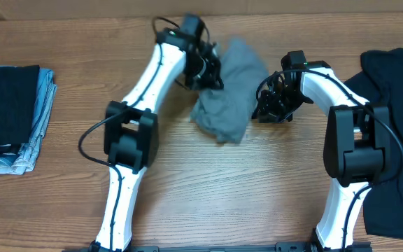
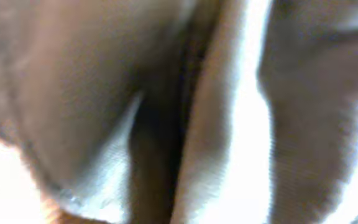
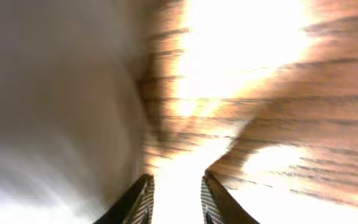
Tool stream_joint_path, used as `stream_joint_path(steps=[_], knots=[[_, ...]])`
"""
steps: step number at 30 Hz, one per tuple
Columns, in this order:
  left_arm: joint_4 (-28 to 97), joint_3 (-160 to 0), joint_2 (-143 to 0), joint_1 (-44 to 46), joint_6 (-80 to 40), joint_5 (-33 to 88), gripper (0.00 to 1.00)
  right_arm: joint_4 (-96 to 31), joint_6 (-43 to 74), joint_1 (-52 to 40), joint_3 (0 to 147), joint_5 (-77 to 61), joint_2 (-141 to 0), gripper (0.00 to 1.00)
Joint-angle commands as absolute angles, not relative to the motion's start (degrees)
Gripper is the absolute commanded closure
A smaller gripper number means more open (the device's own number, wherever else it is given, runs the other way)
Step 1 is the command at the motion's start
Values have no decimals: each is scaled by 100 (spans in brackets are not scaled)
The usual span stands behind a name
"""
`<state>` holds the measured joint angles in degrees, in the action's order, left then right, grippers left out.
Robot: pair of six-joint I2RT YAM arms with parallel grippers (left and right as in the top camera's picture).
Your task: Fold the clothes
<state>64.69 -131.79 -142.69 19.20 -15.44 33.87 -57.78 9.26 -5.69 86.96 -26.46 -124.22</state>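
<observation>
A grey garment (image 1: 228, 94) lies bunched in the middle of the wooden table (image 1: 187, 182), its upper part lifted and blurred. My left gripper (image 1: 208, 68) is at its upper left edge. In the left wrist view, grey cloth (image 2: 92, 93) fills the frame and hides the jaws, which look shut on it. My right gripper (image 1: 264, 110) is just right of the garment. In the right wrist view its fingers (image 3: 176, 180) are apart with only bare table between them, and the grey cloth (image 3: 55, 106) is beside the left finger.
A stack of folded dark and denim clothes (image 1: 9, 115) sits at the table's left edge. A dark garment (image 1: 397, 105) lies spread at the right edge, behind and under the right arm.
</observation>
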Motion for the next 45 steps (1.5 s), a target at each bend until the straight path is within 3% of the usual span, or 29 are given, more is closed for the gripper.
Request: stream_joint_path(steps=[1, 7, 12, 22, 29, 34, 45], knots=[[6464, -13684, -13594, 1413, -1835, 3520, 96, -5870, 895, -615, 8648, -2137, -12466, 62], [6665, -13686, -12873, 497, -1977, 3199, 96, -5927, 893, -615, 8646, -2134, -12466, 45], [6967, -13686, -12149, -679, -2351, 3063, 96, -5981, 893, -615, 8584, -1992, -12466, 39], [7828, -13681, -11869, -3533, -2681, 3542, 96, -5992, 893, -615, 8468, -1931, -12468, 32], [7712, -13681, -11869, -4960, -2696, 3544, 96, -5990, 893, -615, 8468, -1933, -12468, 31], [7264, -13568, -11872, -5264, -2915, 3583, 96, -6060, 895, -626, 8468, -1957, -12468, 31], [5242, -12105, -11874, -5100, -4827, 3072, 96, -6442, 895, -637, 8468, -2067, -12468, 31]])
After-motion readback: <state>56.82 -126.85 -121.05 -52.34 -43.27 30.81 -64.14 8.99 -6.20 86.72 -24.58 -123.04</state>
